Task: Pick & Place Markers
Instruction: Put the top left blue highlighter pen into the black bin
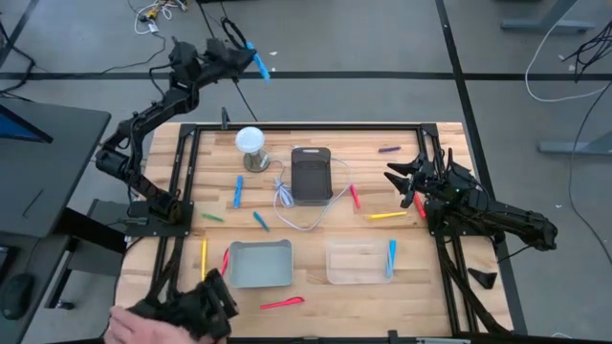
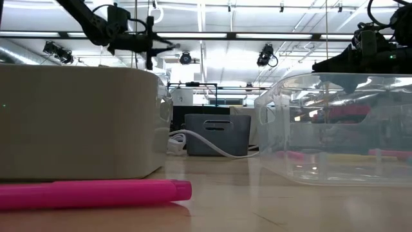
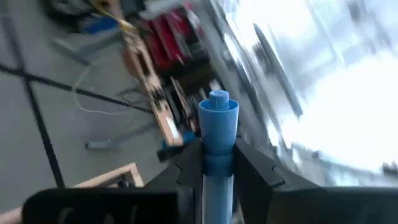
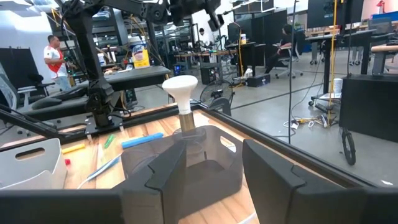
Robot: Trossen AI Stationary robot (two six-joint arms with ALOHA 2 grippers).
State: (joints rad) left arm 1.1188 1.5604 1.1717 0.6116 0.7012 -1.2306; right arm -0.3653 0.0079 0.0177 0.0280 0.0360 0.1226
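Note:
My left gripper (image 1: 241, 53) is raised high beyond the table's far edge and shut on a blue marker (image 1: 260, 65). In the low view it shows at the upper left (image 2: 145, 44). My right gripper (image 1: 402, 182) hovers open near the table's right side, beside a red marker (image 1: 355, 196) and a yellow marker (image 1: 386, 215). In its wrist view the fingers (image 4: 155, 174) stand apart, touching nothing. Other markers lie flat on the wood: purple (image 1: 388, 149), blue (image 1: 238, 189), green (image 1: 212, 218) and pink (image 1: 282, 304). One blue marker (image 1: 391, 258) lies in the clear container (image 1: 349, 277). My left gripper pinches the blue marker's barrel (image 3: 216, 165) between its two fingers (image 3: 186, 168). The marker lies across the fingers, and its stepped end (image 3: 218, 112) sticks out to one side. It is lifted clear, far above the table.
A grey tray (image 1: 260, 277) and the clear container sit near the table's near edge. A dark box (image 1: 311, 174), a white bulb-shaped lamp (image 1: 251, 143) and a white cable (image 1: 287, 201) stand mid-table. A person's hand (image 1: 122, 327) shows at the near left corner.

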